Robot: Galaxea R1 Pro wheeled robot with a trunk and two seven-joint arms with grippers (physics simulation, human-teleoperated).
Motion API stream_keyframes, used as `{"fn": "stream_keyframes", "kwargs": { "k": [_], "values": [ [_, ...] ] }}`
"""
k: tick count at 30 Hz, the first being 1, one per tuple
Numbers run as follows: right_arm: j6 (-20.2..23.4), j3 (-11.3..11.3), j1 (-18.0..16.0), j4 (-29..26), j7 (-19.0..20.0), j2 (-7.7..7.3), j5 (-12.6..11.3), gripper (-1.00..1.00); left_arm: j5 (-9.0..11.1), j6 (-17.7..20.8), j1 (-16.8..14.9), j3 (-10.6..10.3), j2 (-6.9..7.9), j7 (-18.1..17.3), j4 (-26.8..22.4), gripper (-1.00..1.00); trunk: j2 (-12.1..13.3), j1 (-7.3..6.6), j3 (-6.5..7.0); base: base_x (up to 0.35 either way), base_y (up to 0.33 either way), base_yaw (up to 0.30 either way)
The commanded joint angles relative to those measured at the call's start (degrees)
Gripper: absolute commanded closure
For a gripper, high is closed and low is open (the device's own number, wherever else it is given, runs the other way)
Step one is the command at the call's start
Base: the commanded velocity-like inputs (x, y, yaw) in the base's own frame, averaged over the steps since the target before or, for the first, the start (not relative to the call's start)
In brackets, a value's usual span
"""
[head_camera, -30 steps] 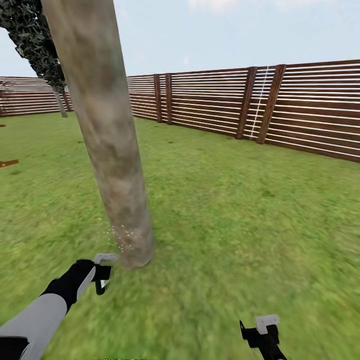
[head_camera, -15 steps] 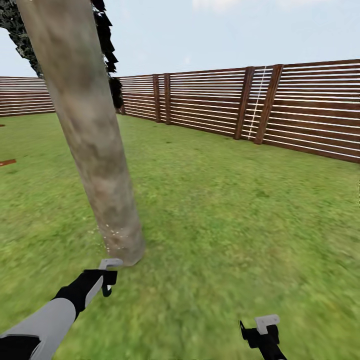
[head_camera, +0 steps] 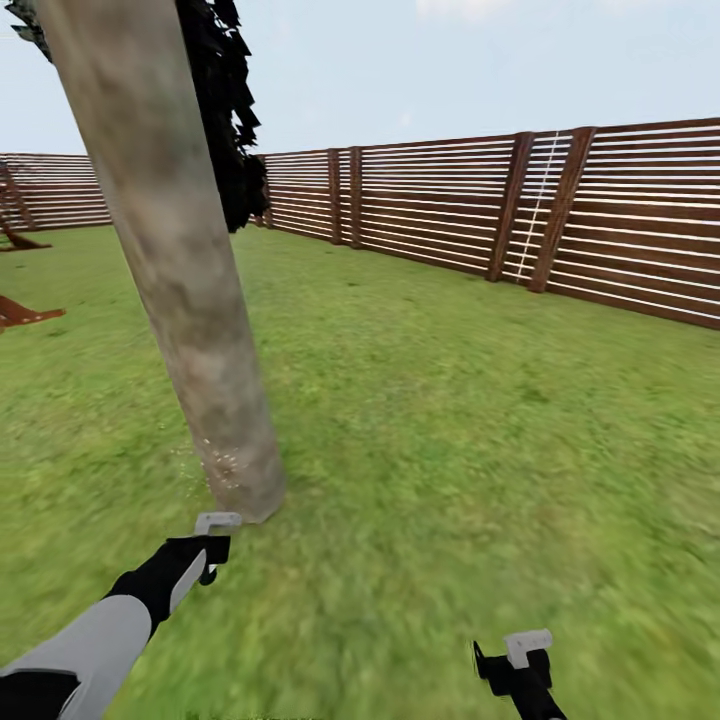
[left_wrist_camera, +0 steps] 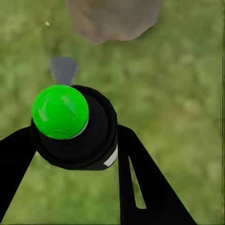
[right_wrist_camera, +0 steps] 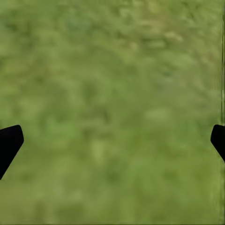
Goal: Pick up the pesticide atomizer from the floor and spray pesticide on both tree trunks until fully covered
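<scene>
A: Where's the pesticide atomizer (left_wrist_camera: 75, 126)?
B: Pinched in the left pincer (left_wrist_camera: 70, 154). In the left wrist view its black body with a green round top sits between the two black fingers (left_wrist_camera: 140, 183), and a grey nozzle points toward the base of the tree trunk (left_wrist_camera: 112, 18).
A: And from the head?
B: The tree trunk (head_camera: 180, 260) rises at about eleven o'clock, leaning, with pale specks low on the bark. The left pincer (head_camera: 210, 545) is near its foot, at about seven o'clock.
A: The right pincer (head_camera: 515, 665)?
B: Low at five o'clock over grass (head_camera: 450, 420), spread wide with nothing between. The wooden fence (head_camera: 600, 220) runs from twelve to three o'clock.
</scene>
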Motion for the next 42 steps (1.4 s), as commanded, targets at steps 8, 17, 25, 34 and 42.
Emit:
{"fn": "stream_keyframes", "kwargs": {
  "k": [8,17,25,34,42],
  "values": [
    [0.00,0.07,0.00,1.42,-0.02,-0.94,0.03,-1.00,-0.98,1.29,0.00,-0.73,0.02,0.38,-12.07,1.00,0.00,0.00,0.00,-0.147,-0.202,0.262],
    [0.00,0.14,0.78,1.47,0.00,-0.58,0.04,-1.00,-0.79,15.99,-2.75,-0.70,0.62,-0.24,-17.76,1.00,0.00,0.00,0.00,-0.018,-0.007,0.018],
    [0.00,0.07,0.79,1.42,-0.01,-0.86,-0.05,-1.00,-0.35,22.12,-5.88,-0.37,4.09,-3.21,-21.31,1.00,0.00,0.00,0.00,0.000,0.000,0.022],
    [0.00,0.07,0.79,1.41,-0.01,-0.87,0.02,-1.00,-0.82,22.28,-7.98,-0.92,4.91,-6.59,-21.30,1.00,0.00,0.00,0.00,0.000,0.000,0.248],
    [0.00,0.07,0.79,1.38,-0.01,-0.87,0.03,-1.00,-0.87,25.65,-7.92,-1.05,4.13,-6.33,-21.31,1.00,0.00,0.00,0.00,0.000,-0.230,0.009]
  ]
}}
